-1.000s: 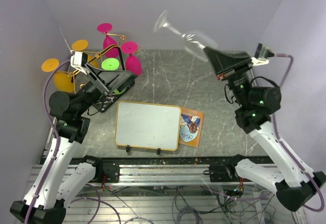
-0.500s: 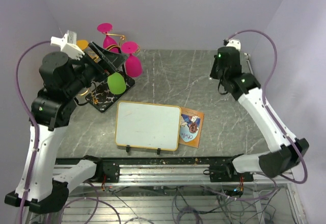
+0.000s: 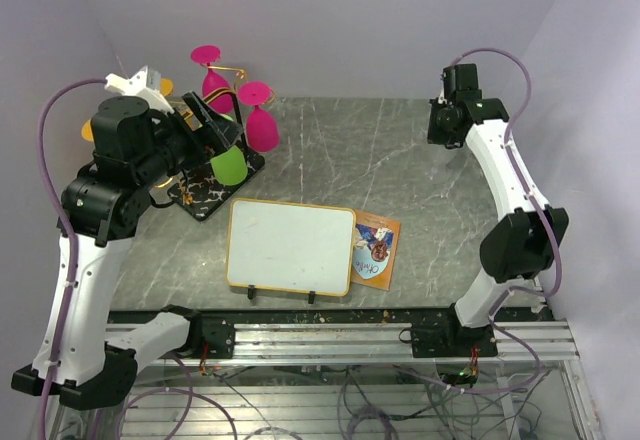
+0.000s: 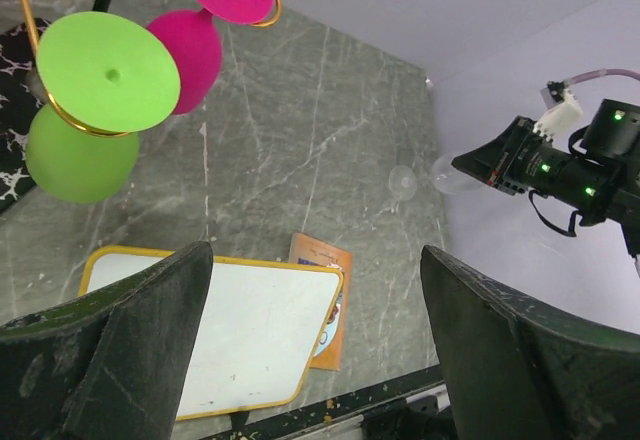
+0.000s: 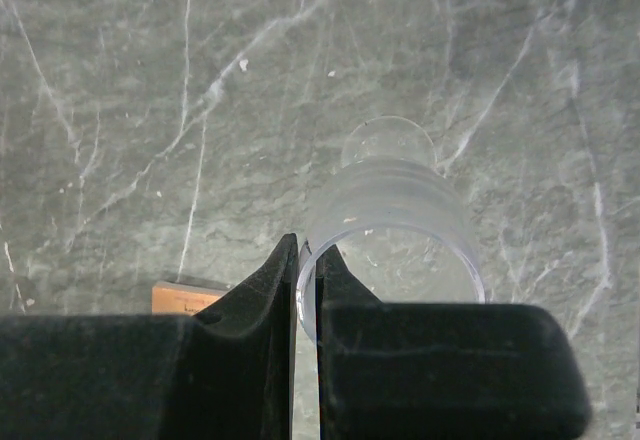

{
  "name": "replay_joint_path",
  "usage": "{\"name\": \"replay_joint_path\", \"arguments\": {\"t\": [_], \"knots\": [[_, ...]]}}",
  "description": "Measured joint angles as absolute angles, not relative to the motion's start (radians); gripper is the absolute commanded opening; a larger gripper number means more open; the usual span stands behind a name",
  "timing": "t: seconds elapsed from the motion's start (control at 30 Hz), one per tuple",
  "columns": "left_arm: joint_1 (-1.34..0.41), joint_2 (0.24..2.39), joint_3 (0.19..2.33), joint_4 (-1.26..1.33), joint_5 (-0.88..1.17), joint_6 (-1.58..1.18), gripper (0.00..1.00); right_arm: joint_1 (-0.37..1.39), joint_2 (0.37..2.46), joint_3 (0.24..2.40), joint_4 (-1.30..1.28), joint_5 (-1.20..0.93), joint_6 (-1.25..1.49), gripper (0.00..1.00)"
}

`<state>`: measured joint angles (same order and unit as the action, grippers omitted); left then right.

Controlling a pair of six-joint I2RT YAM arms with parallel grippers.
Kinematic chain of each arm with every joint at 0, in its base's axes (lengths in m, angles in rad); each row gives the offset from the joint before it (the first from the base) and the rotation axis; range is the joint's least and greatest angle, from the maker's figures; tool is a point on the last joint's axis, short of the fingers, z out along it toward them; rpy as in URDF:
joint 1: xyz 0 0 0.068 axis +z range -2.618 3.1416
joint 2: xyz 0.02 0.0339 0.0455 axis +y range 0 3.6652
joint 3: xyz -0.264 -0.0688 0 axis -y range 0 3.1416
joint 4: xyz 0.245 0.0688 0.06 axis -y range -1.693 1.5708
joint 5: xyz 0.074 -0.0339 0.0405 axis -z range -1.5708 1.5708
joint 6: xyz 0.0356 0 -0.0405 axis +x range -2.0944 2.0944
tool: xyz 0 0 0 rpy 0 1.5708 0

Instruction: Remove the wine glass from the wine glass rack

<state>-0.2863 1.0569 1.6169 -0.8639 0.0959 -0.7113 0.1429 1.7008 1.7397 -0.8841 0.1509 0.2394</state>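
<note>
- Wine glass (image 5: 390,222): we see a clear one off the rack, well apart from it at the far right of the table, its bowl wall pinched at the rim between the fingers of the right gripper (image 5: 306,252); the stem and foot point away from the wrist camera towards the stone, and we cannot tell whether the foot touches it
- The table (image 3: 340,160) is grey and white-veined
- The left arm (image 3: 95,200) rises over the far left corner and hides much of what stands behind it
- The whiteboard (image 3: 290,247), gold-edged, lies flat near the front; we find nothing written on it
- The wine glass rack (image 3: 207,197) shows a black veined base, largely covered by the arm
- The left gripper (image 4: 315,252) hangs by the rack with its jaws spread wide and nothing between them
- Two pink glasses (image 3: 262,128) and a green glass (image 4: 80,150) hang upside down on gold wire
- The orange glasses (image 3: 90,130) show only as slivers beside the arm
- The card (image 3: 377,249), orange with a cartoon figure on blue, is tucked partly under the whiteboard's right edge; its print is too small for us to read
</note>
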Motion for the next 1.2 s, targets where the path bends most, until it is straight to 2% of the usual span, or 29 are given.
{"name": "replay_joint_path", "arguments": {"t": [0.27, 0.73, 0.87, 1.1, 1.2], "knots": [[-0.286, 1.021, 1.626, -0.892, 0.046, -0.681, 0.94, 0.141, 1.815, 1.784, -0.908, 0.039, 0.223, 0.02], [-0.286, 0.993, 1.628, -0.915, -0.001, -0.661, 0.94, 0.154, 1.834, 1.765, -0.900, -0.004, 0.223, 0.09], [-0.286, 0.992, 1.626, -0.919, -0.009, -0.659, 0.96, 0.164, 1.848, 1.765, -0.900, -0.004, 0.223, 0.16], [-0.286, 1.048, 1.665, -0.963, -0.070, -0.607, 0.98, 0.176, 1.853, 1.756, -0.893, -0.004, 0.219, 0.38], [-0.286, 1.106, 1.705, -0.979, -0.084, -0.591, 0.99, 0.179, 1.850, 1.753, -0.895, -0.003, 0.216, 0.52]]}}
